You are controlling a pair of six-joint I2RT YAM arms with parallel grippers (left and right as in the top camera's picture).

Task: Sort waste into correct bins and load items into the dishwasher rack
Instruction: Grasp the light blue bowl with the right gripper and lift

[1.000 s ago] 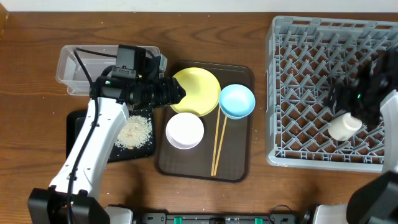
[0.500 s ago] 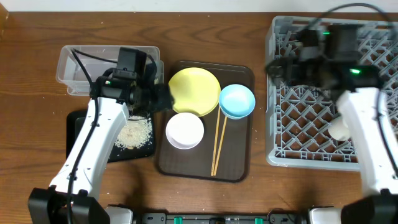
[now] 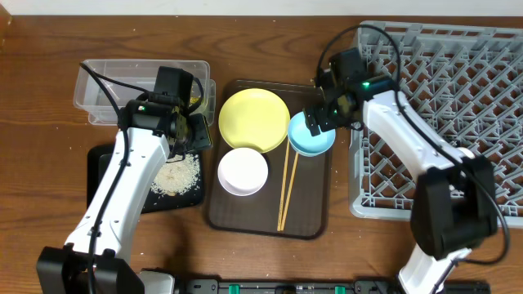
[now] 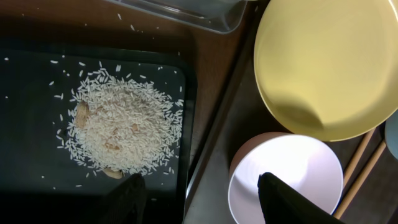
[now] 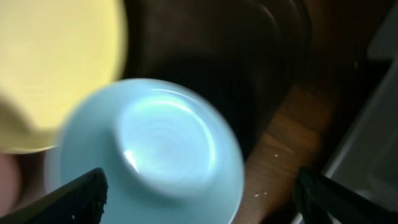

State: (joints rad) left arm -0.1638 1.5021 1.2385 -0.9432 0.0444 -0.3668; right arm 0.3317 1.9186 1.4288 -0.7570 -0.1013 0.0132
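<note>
Blue bowl point(image 3: 315, 144) beside yellow plate point(image 3: 254, 119), chopsticks point(image 3: 287, 184)

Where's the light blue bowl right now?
Overhead view: the light blue round bowl sits in the top right corner of the dark brown serving tray, just right of the round yellow plate, beneath the right gripper.

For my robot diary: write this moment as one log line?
left gripper: open, empty | right gripper: open, over blue bowl | rice: in black tray
</note>
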